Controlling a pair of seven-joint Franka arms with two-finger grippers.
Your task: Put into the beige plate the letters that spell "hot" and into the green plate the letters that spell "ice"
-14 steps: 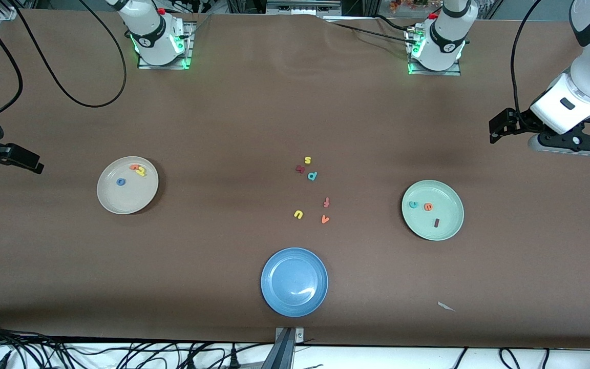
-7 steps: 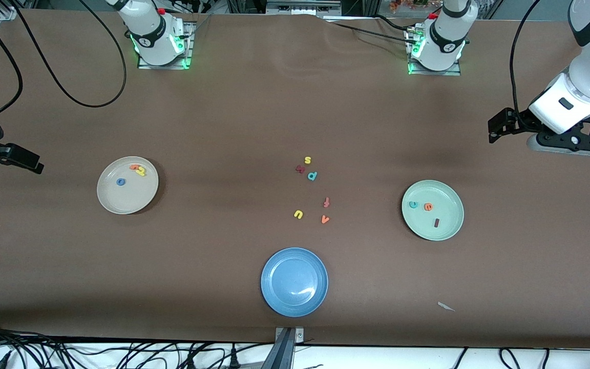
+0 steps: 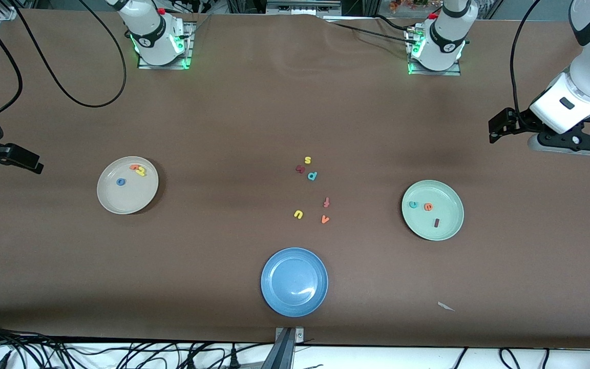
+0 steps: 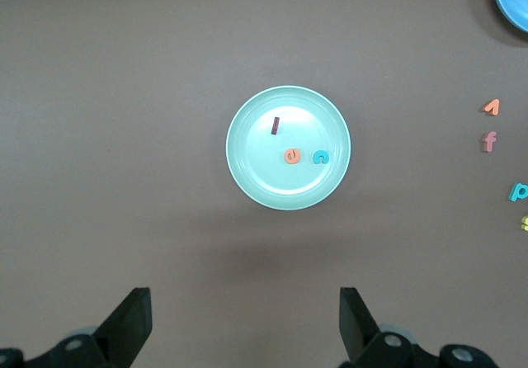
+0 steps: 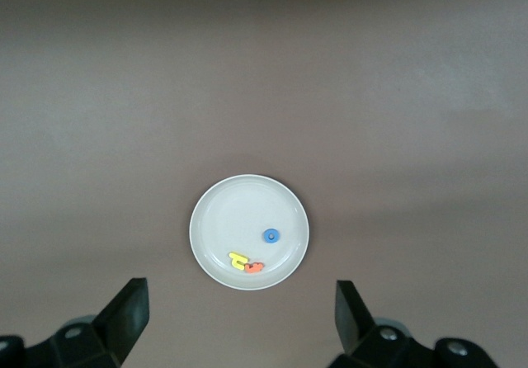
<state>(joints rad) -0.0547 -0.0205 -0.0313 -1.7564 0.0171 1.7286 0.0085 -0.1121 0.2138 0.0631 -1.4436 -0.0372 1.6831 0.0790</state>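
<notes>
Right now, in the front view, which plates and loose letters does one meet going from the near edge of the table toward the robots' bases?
blue plate → orange v → yellow u → red-orange f → teal p → yellow s

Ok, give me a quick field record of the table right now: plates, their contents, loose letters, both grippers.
beige plate: holds yellow h, orange t, blue o
green plate: holds teal c, orange e, maroon i
blue plate: no letters in it
loose letters: six, on the table between the beige and green plates
left gripper: open, empty, above the table at the left arm's end
right gripper: open, empty, at the right arm's end
</notes>
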